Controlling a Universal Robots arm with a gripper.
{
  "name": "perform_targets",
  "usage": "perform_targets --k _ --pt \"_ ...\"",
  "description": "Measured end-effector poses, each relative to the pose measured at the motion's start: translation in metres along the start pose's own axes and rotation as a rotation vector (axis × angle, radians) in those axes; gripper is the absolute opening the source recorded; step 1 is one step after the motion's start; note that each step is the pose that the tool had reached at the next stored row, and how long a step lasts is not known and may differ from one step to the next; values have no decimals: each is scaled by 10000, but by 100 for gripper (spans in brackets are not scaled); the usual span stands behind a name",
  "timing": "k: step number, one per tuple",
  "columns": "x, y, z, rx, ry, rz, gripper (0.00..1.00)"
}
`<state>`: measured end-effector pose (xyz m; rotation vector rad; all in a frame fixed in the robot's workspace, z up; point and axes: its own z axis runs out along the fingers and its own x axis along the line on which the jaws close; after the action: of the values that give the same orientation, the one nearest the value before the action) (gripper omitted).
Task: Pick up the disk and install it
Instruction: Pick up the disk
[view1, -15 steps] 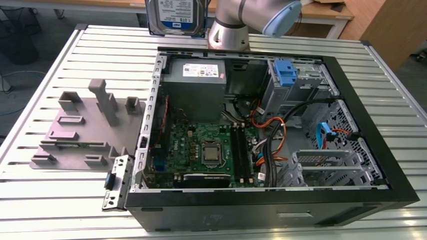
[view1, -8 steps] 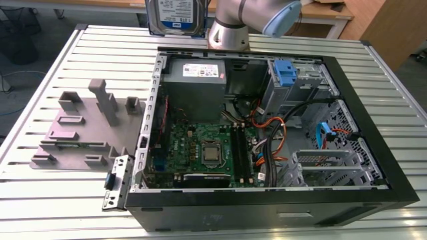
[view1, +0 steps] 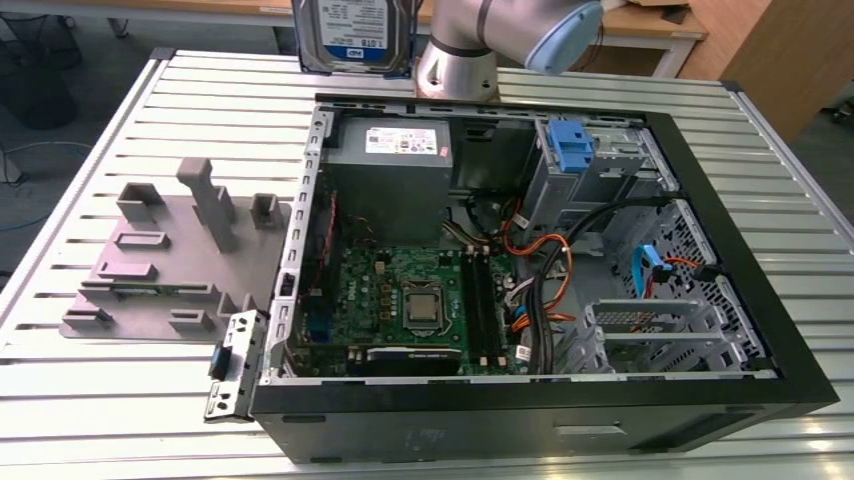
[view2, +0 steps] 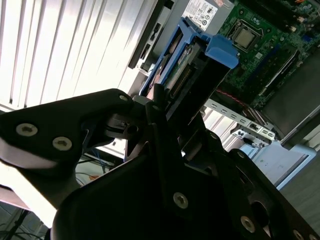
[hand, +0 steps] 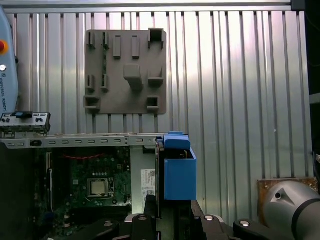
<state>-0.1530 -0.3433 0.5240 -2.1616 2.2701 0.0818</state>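
Case (view1: 534, 400): black tower on its side, open, nearest edge of slatted table (view1: 107, 400); motherboard (view1: 400, 300) exposed.
Gripper (view2: 160, 107): jaws clamped on one end of the disk (view1: 350, 35), narrow gap, firm hold.
Disk: clear of the table, upright, label facing out, at far edge, just on the exterior view's left of arm (view1: 467, 50); blue rail frame on it.
Holder (view1: 174, 260): grey, upright posts, on table on the exterior view's left of case.
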Motion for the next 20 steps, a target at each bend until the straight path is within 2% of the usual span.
perform_targets --k 15,20 --pt "0 -87 104 0 0 0 35" --pt "-2 -159 144 -1 0 0 35"
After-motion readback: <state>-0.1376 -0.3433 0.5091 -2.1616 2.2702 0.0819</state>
